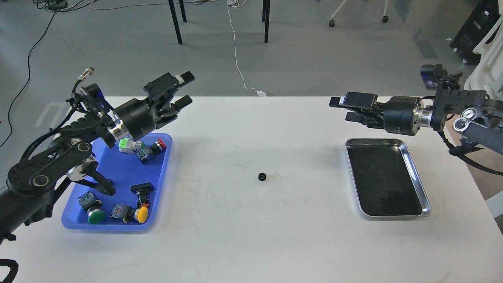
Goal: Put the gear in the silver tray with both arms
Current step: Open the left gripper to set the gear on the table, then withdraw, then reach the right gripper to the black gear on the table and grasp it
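Head view: two arms raised over a white table (251, 236), a small gear lying between two trays.

The left gripper (184, 89) hangs above the far end of a blue tray (118, 173) of push buttons, its fingers spread and empty. The black gear (262, 177) sits alone on the bare tabletop near the middle, well apart from both trays. Farther right lies the silver tray (416, 173), its dark floor bare. The right gripper (342, 109) hovers just beyond the tray's far rim, fingers parted, holding nothing.
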Robot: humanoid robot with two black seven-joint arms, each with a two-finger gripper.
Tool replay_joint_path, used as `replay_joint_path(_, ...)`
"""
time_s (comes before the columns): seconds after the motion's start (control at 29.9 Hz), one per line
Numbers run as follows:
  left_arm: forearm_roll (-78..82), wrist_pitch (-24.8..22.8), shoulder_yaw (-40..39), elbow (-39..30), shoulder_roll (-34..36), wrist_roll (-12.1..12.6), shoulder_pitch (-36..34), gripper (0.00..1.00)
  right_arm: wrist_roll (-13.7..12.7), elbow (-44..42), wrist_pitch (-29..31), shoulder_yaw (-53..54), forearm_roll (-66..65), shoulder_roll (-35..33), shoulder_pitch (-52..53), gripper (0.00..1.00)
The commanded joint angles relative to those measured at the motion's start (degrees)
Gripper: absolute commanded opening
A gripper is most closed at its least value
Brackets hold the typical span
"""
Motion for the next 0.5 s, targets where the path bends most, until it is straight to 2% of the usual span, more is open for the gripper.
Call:
replay_joint_path(0.0,-3.95,-0.62,-6.03,-0.11,-0.06,-0.01,4.14,0.98,0.0,-0.03,-0.34,-6.56,-8.56,3.96,5.16,0.99)
replay_joint_path(0.2,-12.9,-0.89,-7.79,-0.11,0.46,-0.01,4.5,0.98,0.0,-1.16,-1.56,-22.74,-9.9,15.55,16.07,0.99)
replay_joint_path(0.3,-19.06,-1.5,-9.29,-0.11,0.38,-0.01,4.5,0.98,0.0,-3.88,-5.42,-27.58,-10.07,22.85,17.57,0.99)
replay_joint_path(0.4,-23.9,-2.55,-10.26,-0.11,0.29,2.05,4.68,0.98,0.0,-7.05,-10.61,-33.99,-10.86,30.67,17.75,0.99)
replay_joint_path(0.47,-24.09,-2.91,-10.26,-0.11,0.38,2.41,5.55,0.98,0.0,-9.16,-13.86,-37.51,-11.04,34.89,17.75,0.99)
